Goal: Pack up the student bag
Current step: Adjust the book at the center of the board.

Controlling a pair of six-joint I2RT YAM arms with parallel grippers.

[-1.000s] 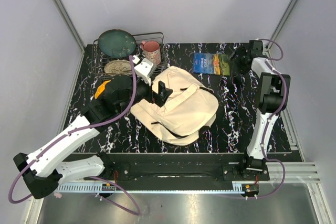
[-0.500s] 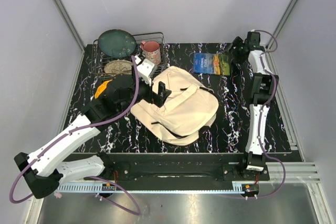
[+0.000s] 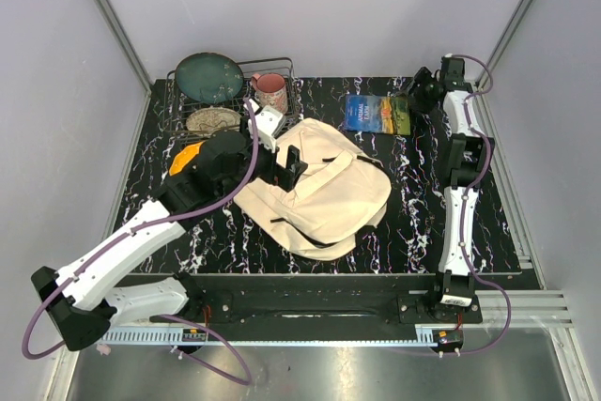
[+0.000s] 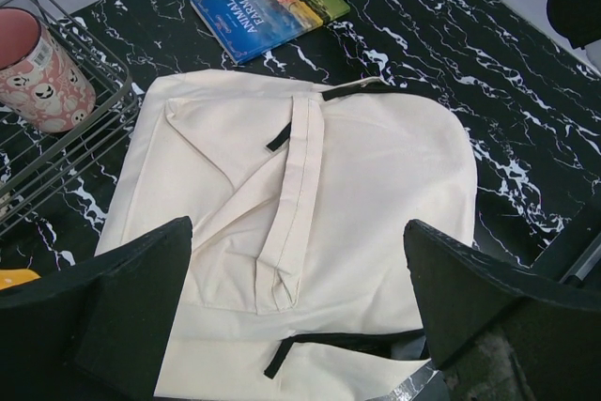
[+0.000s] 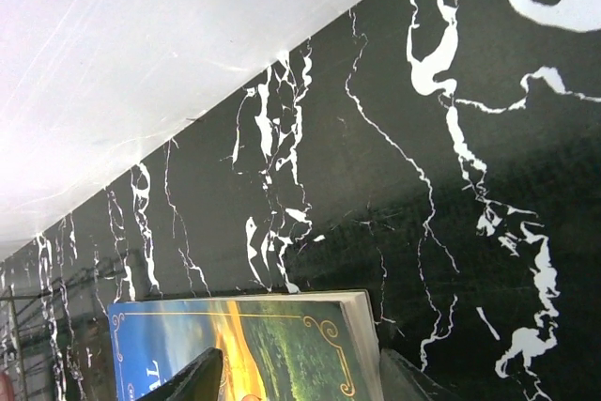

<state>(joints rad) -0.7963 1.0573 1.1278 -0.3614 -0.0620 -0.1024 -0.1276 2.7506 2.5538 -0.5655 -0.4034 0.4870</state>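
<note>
Wrist views: left claw spread over student bag, right claw spread at book.

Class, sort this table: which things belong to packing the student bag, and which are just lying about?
Belonging to the job:
student bag
book, likely to go in

Lying about:
pink mug
green plate
wire rack holding both

Straightened the right arm right out and eased the right tool in closer to the right end of the book. Narrowed its jaws a bit too. Nudged the left tool slightly rightward above the student bag.
</note>
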